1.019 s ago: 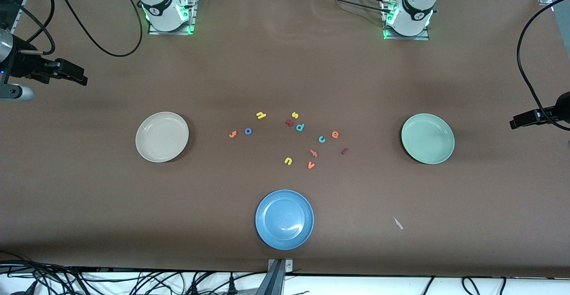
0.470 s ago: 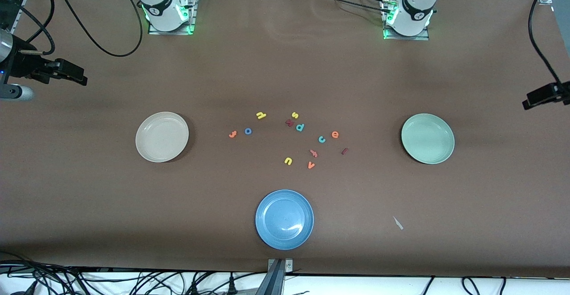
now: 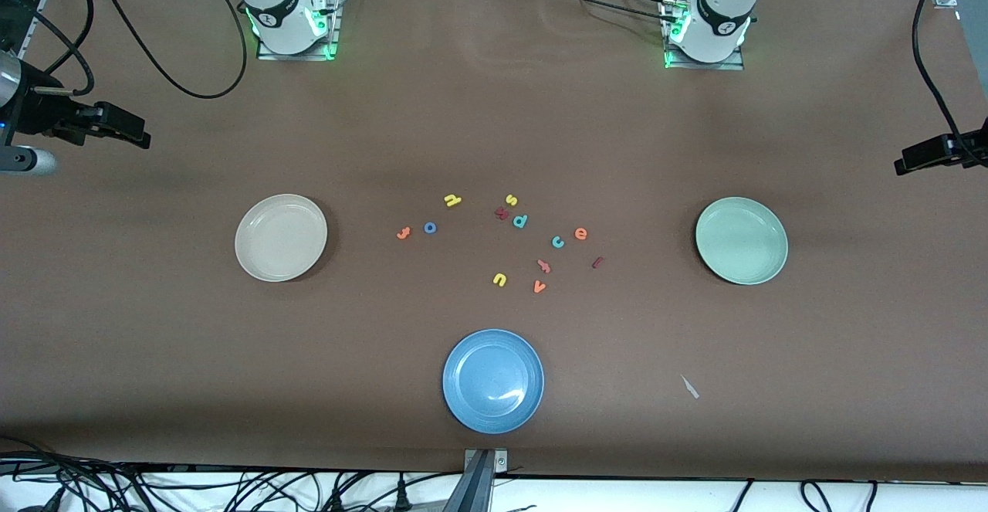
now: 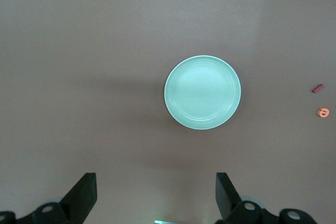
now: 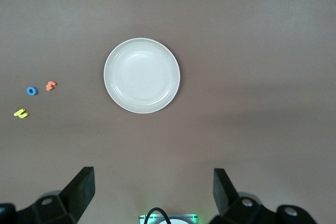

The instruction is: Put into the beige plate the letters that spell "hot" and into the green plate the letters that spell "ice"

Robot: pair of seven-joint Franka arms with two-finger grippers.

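Note:
The yellow h (image 3: 452, 200), blue o (image 3: 430, 227) and orange t (image 3: 402, 232) lie mid-table, toward the beige plate (image 3: 281, 237). The teal c (image 3: 557, 242), orange e (image 3: 580, 233) and dark red i (image 3: 597, 262) lie toward the green plate (image 3: 741, 240). Both plates hold nothing. My left gripper (image 4: 155, 182) hangs open and empty high above the table, with the green plate (image 4: 202, 92), i (image 4: 317, 88) and e (image 4: 324, 112) below it. My right gripper (image 5: 152, 179) is likewise open and empty, high above the beige plate (image 5: 142, 75), o (image 5: 32, 91), t (image 5: 50, 85) and h (image 5: 21, 113).
Other letters lie among them: yellow s (image 3: 510, 199), dark red letter (image 3: 502, 213), teal d (image 3: 520, 221), yellow u (image 3: 499, 279), orange v (image 3: 539, 286), another orange letter (image 3: 544, 266). A blue plate (image 3: 493, 380) sits nearest the front camera. A small white scrap (image 3: 689, 387) lies beside it.
The left arm's hand has shifted at the edge of the front view, toward the robots' bases. The right arm, the letters and the plates have not moved.

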